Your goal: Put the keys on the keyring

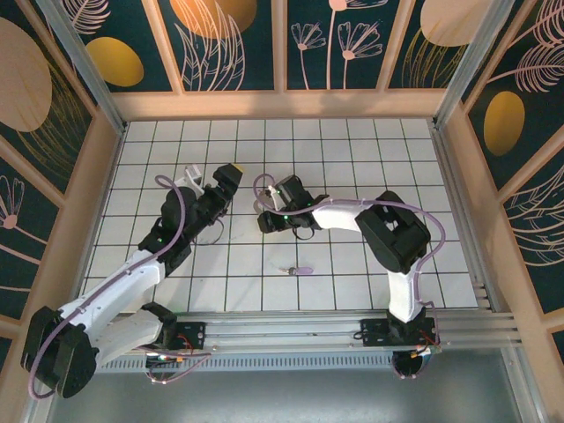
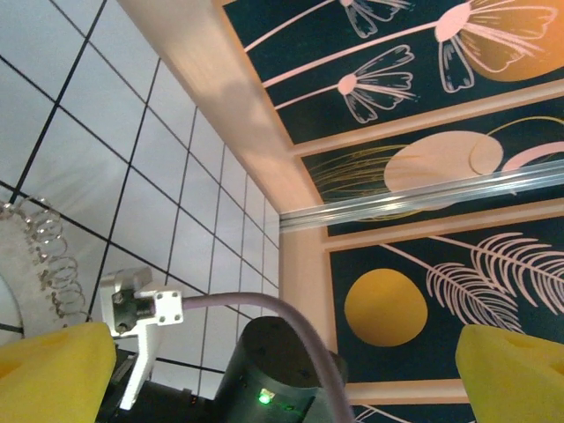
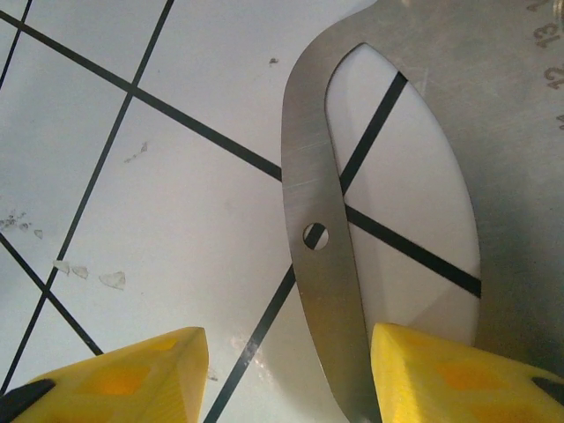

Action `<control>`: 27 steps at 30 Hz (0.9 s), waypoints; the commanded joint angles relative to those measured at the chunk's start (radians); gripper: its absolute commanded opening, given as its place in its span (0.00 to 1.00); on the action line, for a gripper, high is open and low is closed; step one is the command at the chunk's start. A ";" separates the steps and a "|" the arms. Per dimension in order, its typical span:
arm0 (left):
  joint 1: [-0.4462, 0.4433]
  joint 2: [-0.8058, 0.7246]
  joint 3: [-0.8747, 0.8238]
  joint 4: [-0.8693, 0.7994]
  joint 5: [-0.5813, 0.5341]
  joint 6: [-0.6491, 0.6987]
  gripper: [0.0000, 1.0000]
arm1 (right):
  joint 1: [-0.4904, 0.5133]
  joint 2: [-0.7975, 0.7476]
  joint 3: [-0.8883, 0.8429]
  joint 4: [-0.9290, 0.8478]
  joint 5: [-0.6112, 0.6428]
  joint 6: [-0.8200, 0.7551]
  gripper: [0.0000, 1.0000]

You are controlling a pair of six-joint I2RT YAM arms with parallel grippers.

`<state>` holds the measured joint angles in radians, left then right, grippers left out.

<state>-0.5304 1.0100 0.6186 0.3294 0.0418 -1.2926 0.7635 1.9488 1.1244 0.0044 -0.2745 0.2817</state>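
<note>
Between the right gripper's (image 3: 291, 374) yellow fingers (image 3: 132, 374) there was bare table (image 3: 203, 220) and a narrow strip of grey metal. The jaws stood about half open and pinched nothing. Just beside the finger on the right of the wrist view ran the narrow strip of the keyring, a flat grey metal plate (image 3: 310, 189) with an oval cut-out. Whether it touched that finger could not be told.

Just outward from those jaws, on the side of the right arm's own forearm and partly under the wrist, hung the arm's own cable, a thin dark loop.

Farther out, on the base side of the jaws and apart from the loop, lay the key (image 1: 300, 270). Its long axis ran across the table, the lilac head pointing away from the left arm and the thin shank toward it.

The right jaws were plainly the nearer pair. By my reading they would have to draw back toward the bases and turn to meet the key across its shank.

The left gripper (image 1: 228, 174) hung on the far side of the right jaws from the key, well apart from it. It was spread to its widest and empty, aimed at the right wrist and the painted wall beyond.
</note>
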 commanded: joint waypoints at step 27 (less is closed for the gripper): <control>-0.017 0.123 0.034 -0.012 -0.039 0.160 0.99 | -0.144 -0.347 -0.362 0.110 0.060 0.111 0.57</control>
<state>-0.5426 1.1149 0.6693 0.2771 -0.0086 -1.2011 0.6224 1.6405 0.7959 0.0475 -0.2024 0.3599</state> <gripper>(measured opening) 0.986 0.563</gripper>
